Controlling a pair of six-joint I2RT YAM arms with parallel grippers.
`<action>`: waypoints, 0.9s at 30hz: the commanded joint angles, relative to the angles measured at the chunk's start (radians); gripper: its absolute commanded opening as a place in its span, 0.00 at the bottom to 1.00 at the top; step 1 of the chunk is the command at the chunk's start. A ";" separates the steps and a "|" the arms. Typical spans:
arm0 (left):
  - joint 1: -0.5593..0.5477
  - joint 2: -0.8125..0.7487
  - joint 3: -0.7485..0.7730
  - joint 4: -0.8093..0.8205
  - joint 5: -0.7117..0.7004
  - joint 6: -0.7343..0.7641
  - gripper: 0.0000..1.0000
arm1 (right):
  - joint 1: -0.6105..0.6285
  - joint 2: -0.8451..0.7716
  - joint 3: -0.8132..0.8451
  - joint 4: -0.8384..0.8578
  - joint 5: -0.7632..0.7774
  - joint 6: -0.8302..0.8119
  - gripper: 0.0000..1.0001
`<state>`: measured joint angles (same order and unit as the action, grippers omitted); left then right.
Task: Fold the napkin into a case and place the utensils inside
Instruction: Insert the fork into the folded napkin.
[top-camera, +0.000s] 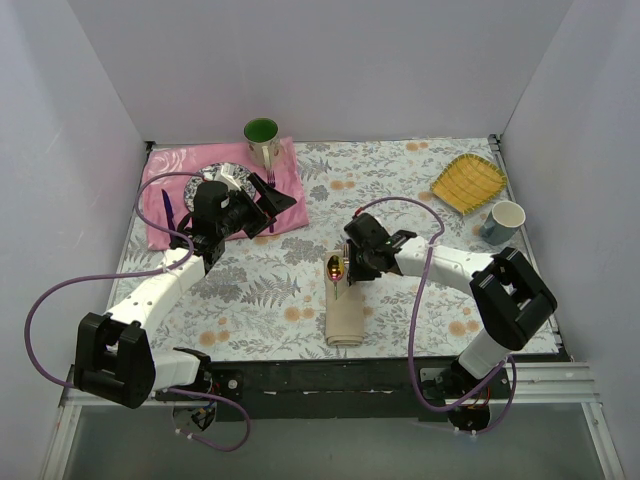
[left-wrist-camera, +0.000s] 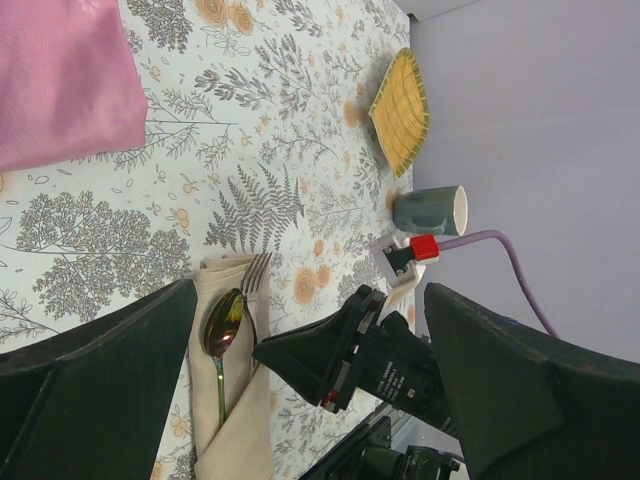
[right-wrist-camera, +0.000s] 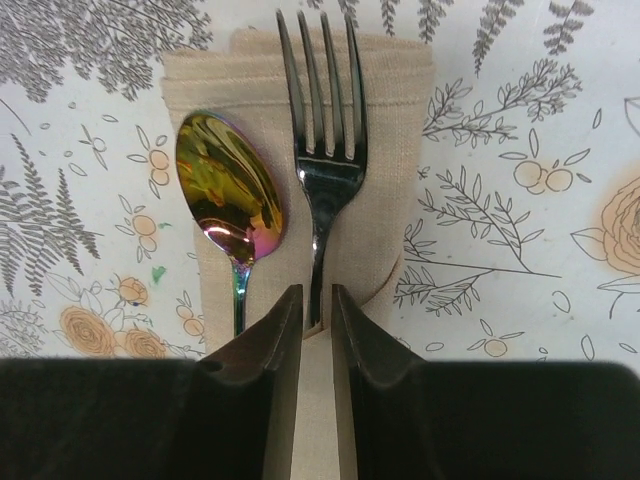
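From above, the case (top-camera: 345, 318) lies on the flowered bench (top-camera: 420, 170), near its front edge and between the two arms. The spoon (top-camera: 335, 267) sticks out of its far end. The right tool (top-camera: 350, 268) sits just beside the spoon bowl, low over the mouth of the case. The left tool (top-camera: 265, 212) hangs well apart from it, over the pink mat (top-camera: 165, 195) and next to a plate (top-camera: 222, 174), with its fingers spread wide and nothing between them. A green cup (top-camera: 262, 134) stands on the mat's far edge. A yellow dish (top-camera: 467, 182) and a pale cup (top-camera: 503, 221) are at the far right.

In the left wrist view, the left tool (left-wrist-camera: 310, 290) gapes wide and empty. Between its fingers (left-wrist-camera: 100, 355) the case (left-wrist-camera: 235, 425) shows, with the spoon (left-wrist-camera: 222, 325) and fork (left-wrist-camera: 258, 275) heads lying side by side on it. The right tool (left-wrist-camera: 345, 360) is just beside them. The mat (left-wrist-camera: 60, 80), dish (left-wrist-camera: 402, 110) and cup (left-wrist-camera: 432, 210) lie beyond.

In the right wrist view, the spoon (right-wrist-camera: 228, 195) and fork (right-wrist-camera: 325, 130) rest on the case (right-wrist-camera: 395, 150), spoon on the left. Their handles run down into the fold. The right tool (right-wrist-camera: 317, 295) stands narrow, its fingers (right-wrist-camera: 265, 380) only slightly apart. The fork's stem enters the gap, which is wider than the stem, and bare cloth shows between the jaws below it.
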<state>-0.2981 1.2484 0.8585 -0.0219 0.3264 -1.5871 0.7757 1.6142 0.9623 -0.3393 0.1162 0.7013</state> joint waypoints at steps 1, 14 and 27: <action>0.004 -0.024 0.001 0.013 0.014 0.004 0.98 | -0.003 -0.050 0.099 -0.038 0.048 -0.042 0.26; 0.004 0.003 0.027 0.014 0.025 0.012 0.98 | -0.151 0.028 0.342 -0.066 -0.084 -0.410 0.12; 0.004 0.022 0.034 0.013 0.020 0.021 0.98 | -0.181 0.170 0.374 -0.014 -0.105 -0.401 0.14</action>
<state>-0.2981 1.2869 0.8597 -0.0174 0.3454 -1.5845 0.5911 1.7782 1.3128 -0.3882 0.0288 0.3069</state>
